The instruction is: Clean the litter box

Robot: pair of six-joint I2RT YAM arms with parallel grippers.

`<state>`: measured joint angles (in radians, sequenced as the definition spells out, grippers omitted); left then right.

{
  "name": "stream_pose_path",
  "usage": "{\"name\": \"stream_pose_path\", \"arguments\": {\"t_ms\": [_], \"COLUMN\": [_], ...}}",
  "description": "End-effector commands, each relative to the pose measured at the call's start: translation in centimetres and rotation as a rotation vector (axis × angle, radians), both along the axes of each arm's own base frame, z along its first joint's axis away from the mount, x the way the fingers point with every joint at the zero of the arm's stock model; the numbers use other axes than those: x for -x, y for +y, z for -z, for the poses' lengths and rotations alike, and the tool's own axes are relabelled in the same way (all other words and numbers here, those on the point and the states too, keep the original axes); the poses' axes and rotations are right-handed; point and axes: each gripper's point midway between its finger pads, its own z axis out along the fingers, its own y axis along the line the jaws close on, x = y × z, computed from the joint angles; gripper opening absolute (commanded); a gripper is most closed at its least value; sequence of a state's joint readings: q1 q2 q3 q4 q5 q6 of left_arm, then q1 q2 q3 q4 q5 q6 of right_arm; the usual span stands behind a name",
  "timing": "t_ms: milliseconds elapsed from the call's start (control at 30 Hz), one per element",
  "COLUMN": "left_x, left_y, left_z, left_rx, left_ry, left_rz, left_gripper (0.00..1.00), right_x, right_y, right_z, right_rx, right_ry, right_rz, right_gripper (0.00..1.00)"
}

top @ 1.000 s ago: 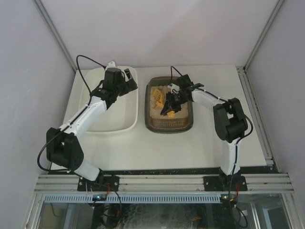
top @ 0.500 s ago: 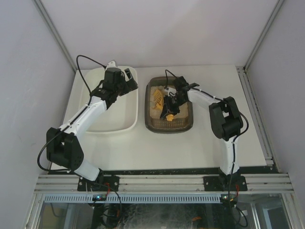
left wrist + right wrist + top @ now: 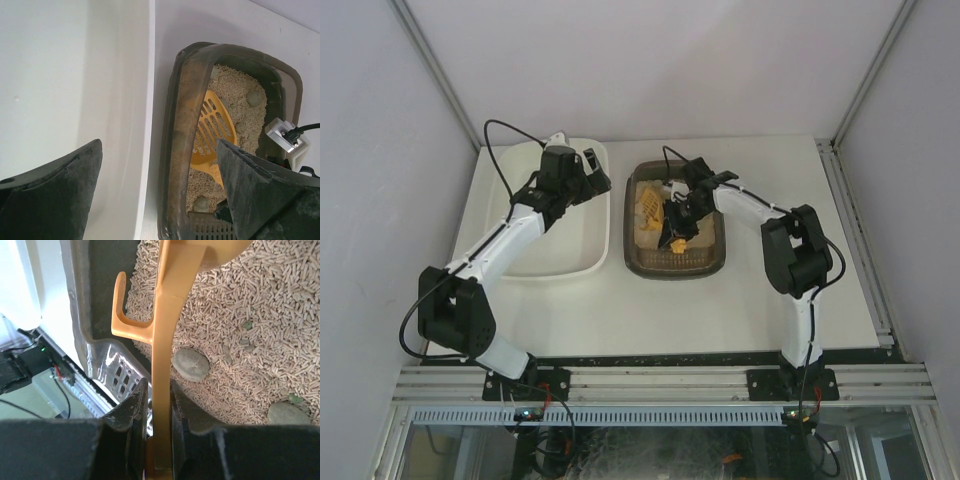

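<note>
The dark brown-grey litter box [image 3: 675, 268] sits right of centre and holds beige pellet litter [image 3: 260, 315]. My right gripper [image 3: 678, 224] is inside it, shut on the handle of a yellow slotted scoop [image 3: 650, 207]. In the right wrist view the handle [image 3: 165, 340] runs up between the fingers of the gripper [image 3: 159, 390], over the litter. Grey lumps [image 3: 190, 364] lie on the litter. My left gripper [image 3: 592, 172] is open and empty above the far right corner of the white tub [image 3: 560, 264]. Its view [image 3: 159, 145] shows the box rim [image 3: 182, 125] and the scoop [image 3: 215, 127].
The white tub [image 3: 50, 75] stands directly left of the litter box, with a narrow gap between them. Another grey lump [image 3: 287, 414] lies near the right fingers. A perforated grate [image 3: 117, 375] forms the near end of the box. Walls enclose the table on three sides.
My right arm has shifted a little, with the scoop still in its grip. My left arm has barely moved.
</note>
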<state>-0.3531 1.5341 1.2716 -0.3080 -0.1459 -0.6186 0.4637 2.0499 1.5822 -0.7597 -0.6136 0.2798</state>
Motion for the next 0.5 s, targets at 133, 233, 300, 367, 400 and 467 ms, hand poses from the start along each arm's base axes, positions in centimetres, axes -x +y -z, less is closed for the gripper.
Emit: {"name": "stream_pose_path", "arguments": {"t_ms": [133,233,300,367,400,467], "left_x": [0.6,0.6,0.6,0.5,0.6,0.6], "left_y": [-0.4,-0.5,-0.7,-0.8,-0.8,-0.9], "left_z": [-2.7,-2.7,-2.5,-2.5,-2.5,-2.4], "left_rx": [0.050,0.055,0.056,0.059,0.060,0.059], "left_ry": [-0.086,-0.088,-0.084,-0.082,-0.081,-0.079], "left_rz": [0.029,0.041,0.047,0.047,0.049,0.050], "left_gripper": [0.98,1.00,1.00,1.00,1.00,1.00], "right_x": [1.1,1.8,2.1,2.2,2.4,2.3], "right_y": [0.4,-0.3,-0.6,-1.1,-1.4,-2.3], "right_z": [-2.8,-2.7,-2.5,-1.9,-1.5,-1.0], "right_rx": [-0.173,-0.126,-0.085,-0.003,0.050,0.147], "right_ry": [0.117,0.125,0.111,0.087,0.076,0.051], "right_rz": [-0.011,-0.007,-0.009,-0.007,-0.007,0.009], "right_gripper": [0.00,0.00,0.00,0.00,0.00,0.00]}}
